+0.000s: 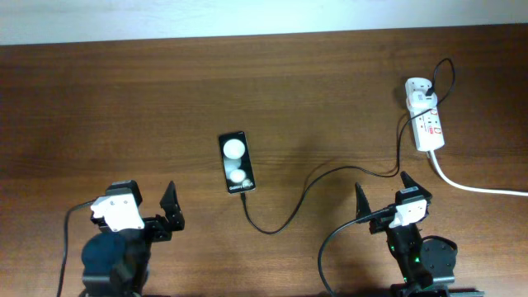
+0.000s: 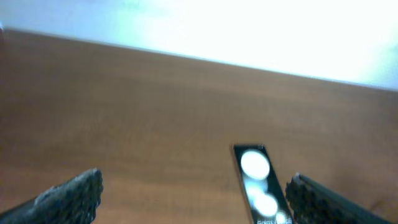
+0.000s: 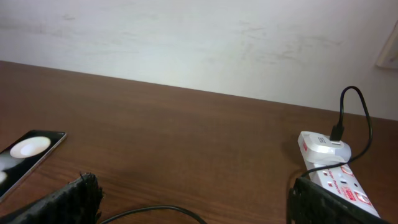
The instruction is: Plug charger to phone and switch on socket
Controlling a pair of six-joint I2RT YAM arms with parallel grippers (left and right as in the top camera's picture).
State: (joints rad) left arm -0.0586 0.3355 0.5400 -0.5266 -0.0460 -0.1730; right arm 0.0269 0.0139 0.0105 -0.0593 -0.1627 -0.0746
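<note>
The black phone [image 1: 236,162] lies flat at the table's middle, with two round reflections on its screen; it also shows in the left wrist view [image 2: 258,183] and the right wrist view [image 3: 28,155]. The charger's thin black cable [image 1: 330,173] runs from a white adapter [image 1: 418,91] plugged into the white socket [image 1: 429,125]. Its tip lies close by the phone's near end. My left gripper [image 1: 148,205] is open, near and left of the phone. My right gripper [image 1: 384,194] is open over the cable's middle, short of the socket [image 3: 339,180].
A thick white cord [image 1: 474,186] leaves the socket toward the right edge. The cable loops across the table between the two arms [image 3: 155,211]. A pale wall borders the table's far edge.
</note>
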